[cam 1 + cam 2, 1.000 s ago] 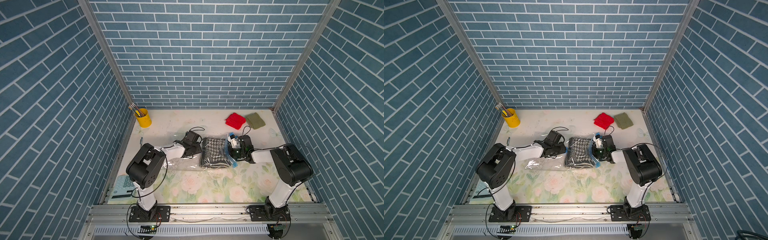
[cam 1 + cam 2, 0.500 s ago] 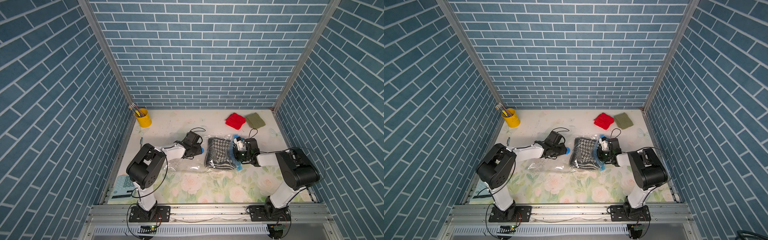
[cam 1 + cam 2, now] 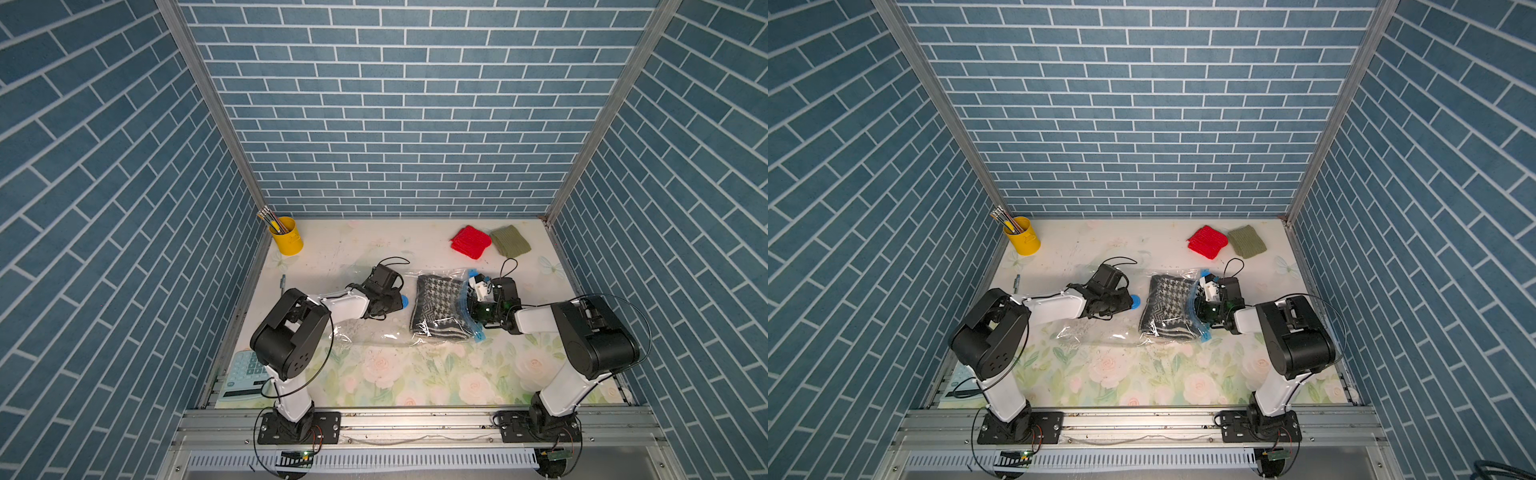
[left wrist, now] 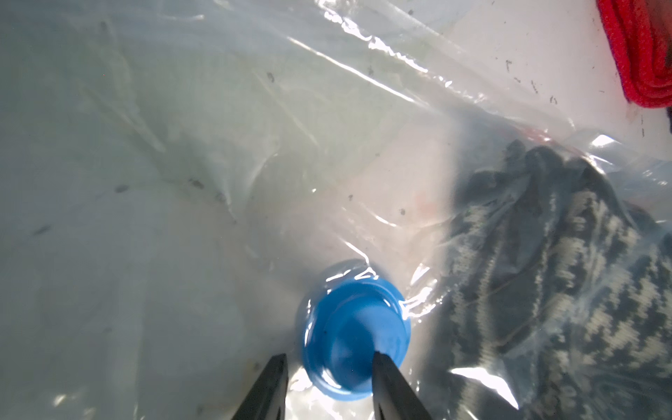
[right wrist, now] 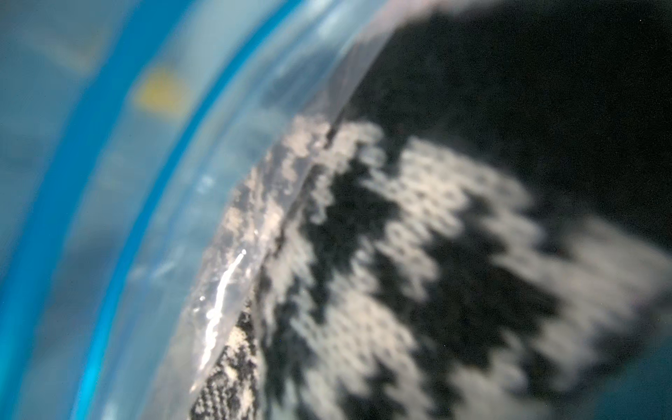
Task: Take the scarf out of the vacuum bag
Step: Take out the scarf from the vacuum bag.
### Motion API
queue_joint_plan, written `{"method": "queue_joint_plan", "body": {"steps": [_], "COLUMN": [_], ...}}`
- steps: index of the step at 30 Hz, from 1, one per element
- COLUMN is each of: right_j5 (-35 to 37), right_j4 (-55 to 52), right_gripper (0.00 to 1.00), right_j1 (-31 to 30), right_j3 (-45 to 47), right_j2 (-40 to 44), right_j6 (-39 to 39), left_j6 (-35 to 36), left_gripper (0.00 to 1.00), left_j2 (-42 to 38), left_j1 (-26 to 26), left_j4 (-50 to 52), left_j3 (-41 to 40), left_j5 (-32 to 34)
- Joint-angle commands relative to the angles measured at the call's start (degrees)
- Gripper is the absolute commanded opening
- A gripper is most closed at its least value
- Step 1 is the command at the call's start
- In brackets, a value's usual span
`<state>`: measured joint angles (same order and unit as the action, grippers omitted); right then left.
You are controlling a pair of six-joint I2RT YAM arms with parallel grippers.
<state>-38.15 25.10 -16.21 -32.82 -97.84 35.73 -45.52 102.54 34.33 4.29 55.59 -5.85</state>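
1. Flat across the middle of the tabletop (image 3: pixel 374 386): the vacuum bag (image 3: pixel 370 334), with the zip strip (image 3: pixel 472 275) end toward the right arm and the valve cap (image 4: pixel 354 334) end toward the left.
2. Inside that bag, folded and pushed right up against the zip end: the scarf (image 3: pixel 438 305), not yet out, blurred by plastic in the left wrist view.
3. At the valve cap, the left gripper (image 4: pixel 327 358): fingers partly apart, one tip over the cap, the other on the plastic just beside it. Cannot tell whether pinching or merely pressing. Probably placed there to anchor the bag against a pull.
4. At the bag's mouth, the right gripper (image 3: pixel 473 301): fingers closed, though hidden from its own camera. Judged to be nipping the scarf's edge, ready to draw it away from the anchored end.
5. Well apart, near the back wall: a red knit (image 3: pixel 470 242) and an olive knit (image 3: pixel 510 241), side by side and out of the way.
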Motion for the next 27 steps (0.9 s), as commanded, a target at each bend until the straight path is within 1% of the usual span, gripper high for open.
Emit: {"method": "queue_joint_plan", "body": {"steps": [1,7,11,15,20,27], "right_j5": [1.9,4.1,4.6,4.6,4.4,4.2], "right_j4": [-1.9,-5.6,-6.4,-6.7,-6.6,-6.2], "right_gripper": [0.00,0.00,0.00,0.00,0.00,0.00], "right_j1": [0.4,-0.4,-0.8,-0.9,-0.9,-0.8], "right_j3": [0.0,-1.0,-1.1,-1.0,-0.8,-0.6], "right_j2": [-1.3,-0.9,-0.4,-0.1,0.0,-0.2], "right_j6": [-1.9,-3.6,-4.0,-4.2,-4.3,-4.3], "left_j6": [1.2,4.4,6.0,6.3,6.0,6.1], "left_gripper": [0.44,0.47,0.49,0.51,0.51,0.51], "left_j2": [-1.5,1.6,4.6,7.1,9.2,11.5], "left_j1": [0.6,3.6,4.1,4.2,4.2,4.3], "left_j4": [2.4,12.4,17.2,19.6,22.7,23.4], "left_j3": [1.0,8.8,12.5,14.8,17.7,20.3], "left_j5": [0.0,5.2,7.2,7.7,10.0,9.2]}}
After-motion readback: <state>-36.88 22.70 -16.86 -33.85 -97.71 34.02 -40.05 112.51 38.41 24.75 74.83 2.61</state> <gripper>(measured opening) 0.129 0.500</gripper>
